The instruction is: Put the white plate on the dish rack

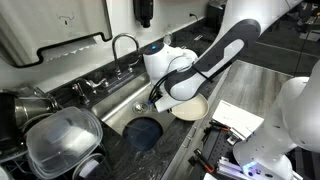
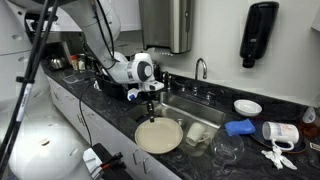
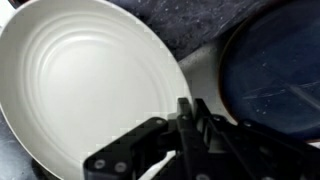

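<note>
Counter (image 1: 178, 150) and sink, read left to right. At far left a clear domed container (image 1: 62, 140) stands out of the way. Next comes the steel sink (image 1: 115, 105), with a dark blue dish (image 1: 143, 131) lying in its basin below the faucet (image 1: 124, 45). The gripper (image 1: 156, 100) hangs over the sink's edge, pointing down, at the rim of the white plate (image 1: 190, 108).

The plate lies flat and face up on the counter just beside the basin. Lying so, it offers only its rim as a hold, which probably explains an approach from the sink side, where the rim may be easier to reach.

In the wrist view the plate fills the left, the fingers (image 3: 186, 115) stand at its right rim, and the blue dish lies to the right. The fingers look drawn close together, but whether they pinch the rim or merely stand above it cannot be told.

At lower left in an exterior view a dark frame, probably the dish rack (image 1: 213, 160), shows only in part. Judgement: the plate is not yet on the rack, and the step in hand is securing the rim.
</note>
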### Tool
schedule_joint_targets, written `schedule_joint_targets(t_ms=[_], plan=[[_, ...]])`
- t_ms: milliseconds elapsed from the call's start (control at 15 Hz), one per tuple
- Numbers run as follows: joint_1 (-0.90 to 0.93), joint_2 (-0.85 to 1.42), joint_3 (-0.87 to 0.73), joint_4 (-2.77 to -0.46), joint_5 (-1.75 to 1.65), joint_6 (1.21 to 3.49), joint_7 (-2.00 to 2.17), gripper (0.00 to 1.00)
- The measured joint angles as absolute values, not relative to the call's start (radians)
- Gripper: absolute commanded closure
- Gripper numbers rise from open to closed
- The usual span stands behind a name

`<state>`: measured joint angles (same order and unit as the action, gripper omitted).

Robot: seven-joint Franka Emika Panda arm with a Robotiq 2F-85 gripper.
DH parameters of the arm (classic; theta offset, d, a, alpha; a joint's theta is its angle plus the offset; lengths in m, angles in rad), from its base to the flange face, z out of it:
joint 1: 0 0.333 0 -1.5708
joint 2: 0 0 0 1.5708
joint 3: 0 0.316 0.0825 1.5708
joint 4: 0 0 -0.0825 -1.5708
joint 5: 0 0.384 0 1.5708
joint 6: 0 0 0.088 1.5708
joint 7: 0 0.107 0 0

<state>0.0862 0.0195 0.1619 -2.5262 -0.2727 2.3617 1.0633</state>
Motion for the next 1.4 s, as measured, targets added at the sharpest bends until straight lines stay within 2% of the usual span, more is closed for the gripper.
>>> schedule_joint_targets(t_ms=[467,667,1400], plan=[[0.143,0.019,0.164,-2.455,-0.272,2.189,1.133,0.99],[0.151,0.000,0.164,-2.442,-0.238,2.182,1.128,0.99],[0.142,-0.292,0.070,-2.560,0.330,2.443,0.654,0.99]])
